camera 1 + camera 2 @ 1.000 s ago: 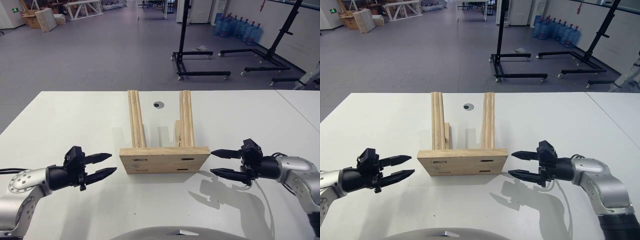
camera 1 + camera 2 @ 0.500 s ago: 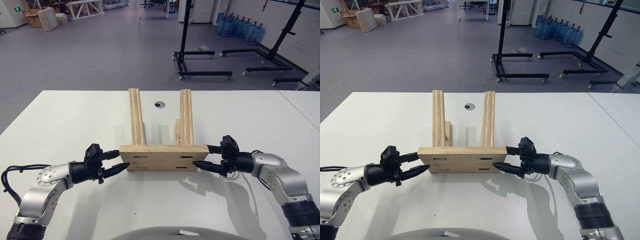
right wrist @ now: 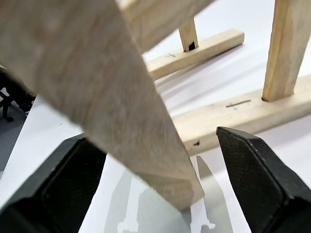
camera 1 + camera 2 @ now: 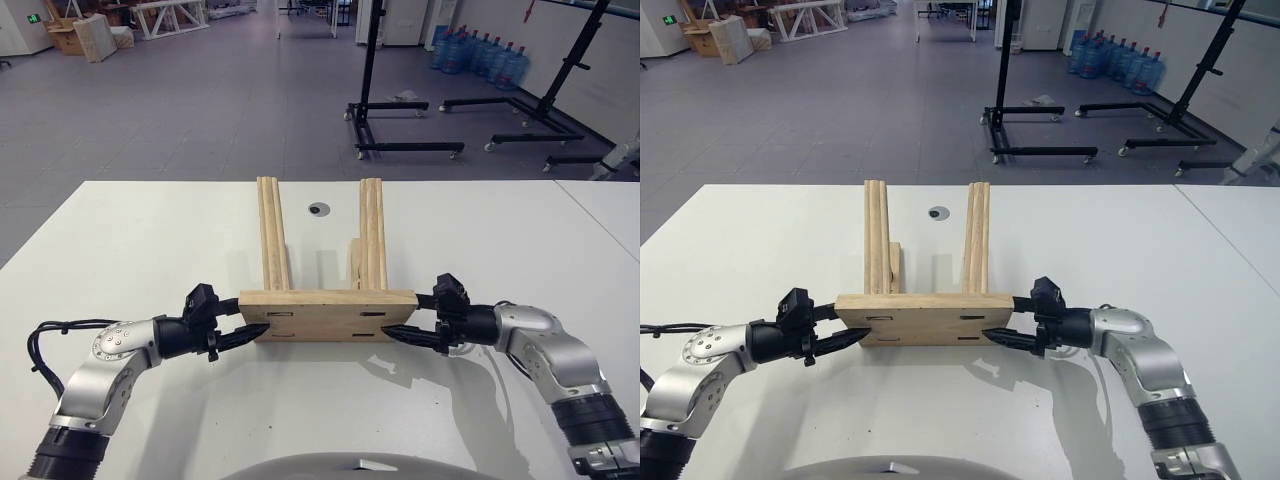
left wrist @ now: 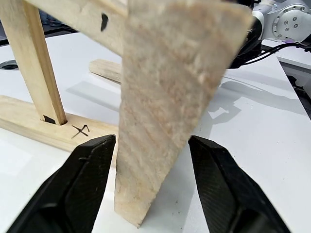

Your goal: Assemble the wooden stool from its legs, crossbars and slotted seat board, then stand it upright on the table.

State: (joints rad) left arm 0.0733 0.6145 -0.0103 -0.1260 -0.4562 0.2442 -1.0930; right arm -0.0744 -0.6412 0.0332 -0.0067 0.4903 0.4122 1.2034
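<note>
From the head camera, the stool (image 4: 328,300) lay on its side on the table (image 4: 130,240), its seat board (image 4: 328,315) on edge facing me and its legs pointing away. The left gripper (image 4: 250,320) and right gripper (image 4: 405,315) sat at opposite ends of the board, both spread open. I read no label on the wood from here.

In the left wrist view, the fingers (image 5: 87,165) straddled the board's end with gaps on both sides, gripping nothing. A lower leg (image 5: 29,121) lay flat on the table with a crossbar (image 5: 39,73) seated in its slot. The only writing was a pencilled cross beside that slot.

In the right wrist view, the fingers (image 3: 257,165) likewise stood clear of the board's other end. There was a short pencil stroke on the leg below, which I couldn't make out as a character.

My worry was the tip-up. With only narrow end grips, the board could pivot or slip between the pads. If one arm led the other, the frame might rack and pull the legs out of their slots.
</note>
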